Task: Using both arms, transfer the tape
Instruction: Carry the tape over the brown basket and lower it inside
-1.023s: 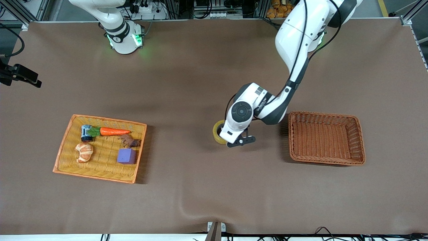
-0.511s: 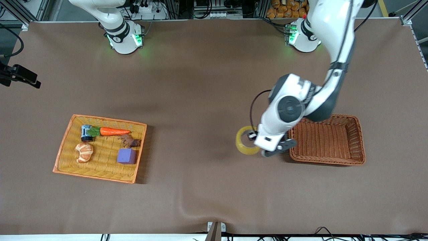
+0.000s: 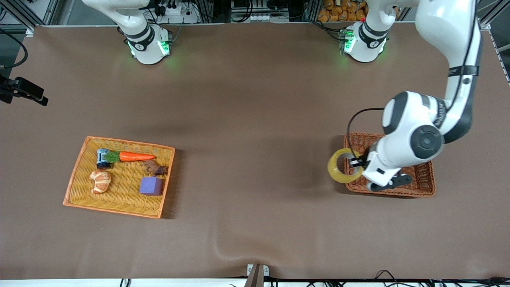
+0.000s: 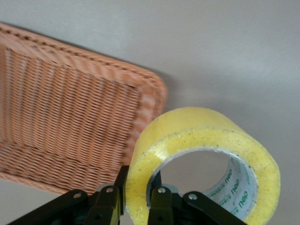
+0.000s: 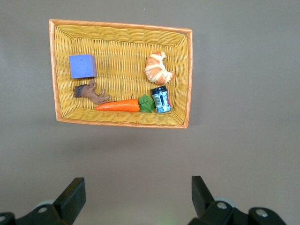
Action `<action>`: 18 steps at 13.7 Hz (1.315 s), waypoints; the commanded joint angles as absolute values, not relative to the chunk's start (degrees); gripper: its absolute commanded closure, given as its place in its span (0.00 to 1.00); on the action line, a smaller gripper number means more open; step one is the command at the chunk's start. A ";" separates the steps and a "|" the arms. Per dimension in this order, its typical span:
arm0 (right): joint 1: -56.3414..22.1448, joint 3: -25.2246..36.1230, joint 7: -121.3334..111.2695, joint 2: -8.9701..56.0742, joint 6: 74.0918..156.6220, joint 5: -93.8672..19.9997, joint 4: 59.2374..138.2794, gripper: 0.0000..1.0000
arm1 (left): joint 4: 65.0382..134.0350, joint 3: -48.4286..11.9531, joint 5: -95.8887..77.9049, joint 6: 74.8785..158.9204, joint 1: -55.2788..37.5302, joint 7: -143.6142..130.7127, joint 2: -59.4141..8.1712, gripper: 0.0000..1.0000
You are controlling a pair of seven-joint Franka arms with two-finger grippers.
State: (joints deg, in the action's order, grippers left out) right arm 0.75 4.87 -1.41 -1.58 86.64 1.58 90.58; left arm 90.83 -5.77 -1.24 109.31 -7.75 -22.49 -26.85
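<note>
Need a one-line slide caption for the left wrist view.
Left gripper clamps the yellow tape roll by its wall, beside the brown wicker basket's corner.

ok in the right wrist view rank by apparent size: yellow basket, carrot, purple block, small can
1. yellow basket, by far the largest
2. carrot
3. purple block
4. small can, not much smaller than the block

Brown counter [image 3: 247,223]. Yellow tray [image 3: 75,175] toward the right arm's end, holding a carrot [image 3: 136,156], small jar [image 3: 103,158], croissant [image 3: 100,181], purple block [image 3: 151,185] and brown figure [image 3: 154,168]. Brown basket [image 3: 418,187] toward the left arm's end.
</note>
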 commanded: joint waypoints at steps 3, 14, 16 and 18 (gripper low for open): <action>1.93 3.96 -0.88 -2.20 87.28 1.23 90.88 0.00 | 95.80 -6.33 -0.79 109.33 -0.71 -9.25 -25.31 1.00; 2.11 4.04 -1.14 -2.20 87.36 1.23 90.88 0.00 | 102.04 -6.24 3.08 118.12 3.86 0.35 -29.44 0.80; 2.02 4.04 -1.06 -2.20 87.36 1.23 90.88 0.00 | 101.87 -6.24 3.08 118.12 4.04 0.44 -29.79 0.34; 2.02 4.04 -0.70 -1.85 87.36 1.23 90.79 0.00 | 101.60 -6.24 3.08 118.12 4.22 1.23 -29.79 0.00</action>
